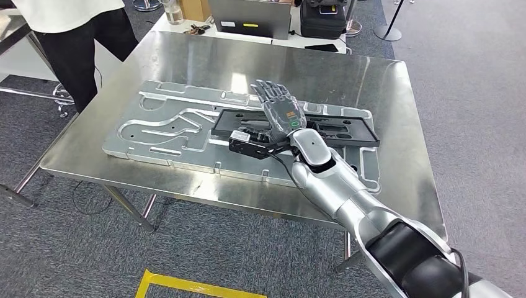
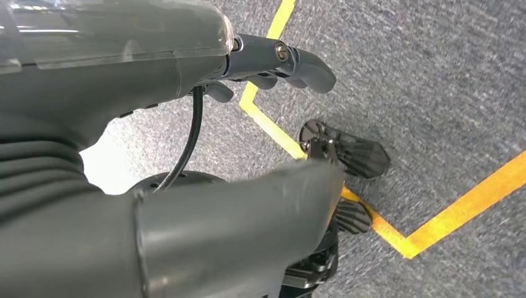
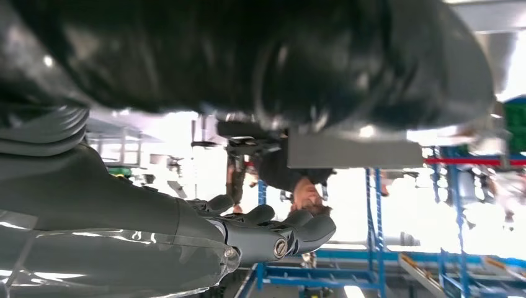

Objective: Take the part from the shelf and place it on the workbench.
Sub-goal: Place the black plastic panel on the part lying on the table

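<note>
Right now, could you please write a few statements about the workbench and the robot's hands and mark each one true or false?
1. The flat black plastic part lies on the machined silver aluminium plate. True.
2. The right hand grips the black part. False: it hovers above it, fingers spread, holding nothing.
3. The left hand hangs over grey carpet with yellow tape lines. True.
4. The plate sits on the floor. False: it rests on the shiny steel workbench.
5. A person stands by the workbench's far corner. True.

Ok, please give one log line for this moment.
right hand: open, over black part | part: on workbench | left hand: hanging, holds nothing
</note>
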You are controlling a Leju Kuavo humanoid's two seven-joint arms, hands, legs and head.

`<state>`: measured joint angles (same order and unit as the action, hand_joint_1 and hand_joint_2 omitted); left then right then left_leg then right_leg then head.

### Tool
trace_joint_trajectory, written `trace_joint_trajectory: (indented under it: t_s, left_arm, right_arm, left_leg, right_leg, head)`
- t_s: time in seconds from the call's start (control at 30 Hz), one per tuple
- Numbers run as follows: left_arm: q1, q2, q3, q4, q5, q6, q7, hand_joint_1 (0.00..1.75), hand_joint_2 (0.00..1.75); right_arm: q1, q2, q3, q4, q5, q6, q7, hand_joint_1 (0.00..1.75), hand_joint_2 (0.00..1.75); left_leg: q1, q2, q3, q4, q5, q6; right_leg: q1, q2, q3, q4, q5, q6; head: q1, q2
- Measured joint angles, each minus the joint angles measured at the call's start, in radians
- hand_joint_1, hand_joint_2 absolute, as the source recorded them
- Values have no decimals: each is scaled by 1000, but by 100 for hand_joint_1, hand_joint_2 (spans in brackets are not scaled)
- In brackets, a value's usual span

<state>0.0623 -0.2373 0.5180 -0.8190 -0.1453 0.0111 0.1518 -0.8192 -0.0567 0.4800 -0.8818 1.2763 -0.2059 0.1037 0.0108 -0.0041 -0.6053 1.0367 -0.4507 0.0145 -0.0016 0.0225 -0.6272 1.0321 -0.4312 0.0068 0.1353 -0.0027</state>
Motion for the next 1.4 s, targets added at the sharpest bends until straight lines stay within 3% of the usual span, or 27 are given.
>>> trace_joint_trajectory:
  t_s: [0.23,0.4,0.67,0.83,0.9,1.0,1.03,1.07,1.1,1.17,1.23,1.33,1.4]
  left_arm:
    - [2,0,0,0,-1,-1,-2,0,0]
    - [1,2,0,0,-11,-10,-17,0,0]
    - [-2,8,-2,3,-26,-19,-44,0,0]
    - [-1,7,-10,5,-28,-16,-55,0,0]
    - [1,5,-14,5,-29,-15,-57,0,0]
    - [7,3,-20,5,-28,-13,-57,0,0]
    - [10,4,-24,5,-27,-12,-57,0,0]
    - [12,4,-28,5,-25,-12,-56,0,0]
    - [13,4,-31,5,-23,-11,-57,0,0]
    - [12,4,-37,5,-18,-11,-60,0,0]
    - [10,5,-42,5,-14,-10,-64,0,0]
    - [13,5,-47,5,-11,-9,-67,0,0]
    - [16,6,-51,5,-11,-8,-67,0,0]
  right_arm:
    - [5,5,3,-36,-6,-5,-7,0,0]
    - [6,15,22,-109,-65,0,-72,0,0]
    - [-10,27,140,-317,-169,77,-123,0,0]
    - [-12,22,193,-390,-181,79,-123,0,0]
    - [-16,16,201,-406,-184,76,-123,0,0]
    - [-16,4,216,-419,-194,75,-123,0,0]
    - [-13,-1,222,-420,-198,76,-123,0,0]
    - [-12,-4,228,-422,-201,77,-123,0,0]
    - [-12,-8,233,-424,-204,78,-124,0,0]
    - [-12,-16,244,-432,-210,80,-126,0,0]
    - [-11,-23,257,-442,-216,80,-126,0,0]
    - [-7,-31,273,-455,-217,80,-126,0,0]
    - [-7,-33,281,-464,-218,78,-127,0,0]
  left_leg:
    - [1,0,0,-1,1,-1]
    - [1,0,0,-1,1,-1]
    - [-2,0,-1,2,0,1]
    - [-1,-1,3,-7,4,13]
    - [6,-1,10,-23,14,23]
    - [9,-6,11,-28,18,27]
    - [9,-10,11,-27,17,27]
    - [11,-16,10,-25,17,24]
    - [13,-23,10,-23,15,21]
    - [17,-37,9,-15,10,9]
    - [18,-50,3,-10,9,-7]
    - [22,-64,-1,-13,13,-29]
    - [22,-42,-20,24,-12,-36]
  right_leg:
    - [2,0,0,1,0,0]
    - [1,0,-1,2,0,0]
    - [-5,0,-1,0,0,0]
    - [-6,-2,1,0,-1,12]
    - [-6,-8,-16,42,-34,18]
    - [-16,-12,-95,219,-124,27]
    - [-20,-12,-112,258,-134,30]
    - [-24,-13,-110,258,-123,33]
    - [-27,-12,-88,219,-96,35]
    - [-34,7,-17,85,-41,38]
    - [-33,26,23,10,-26,34]
    - [-26,10,27,3,-28,13]
    - [-27,-7,32,-5,-26,-6]
  head:
    - [0,0]
    - [0,0]
    - [0,0]
    - [0,0]
    - [0,0]
    - [1,0]
    - [1,0]
    - [1,0]
    - [0,0]
    - [1,0]
    - [0,0]
    - [0,0]
    - [-1,0]
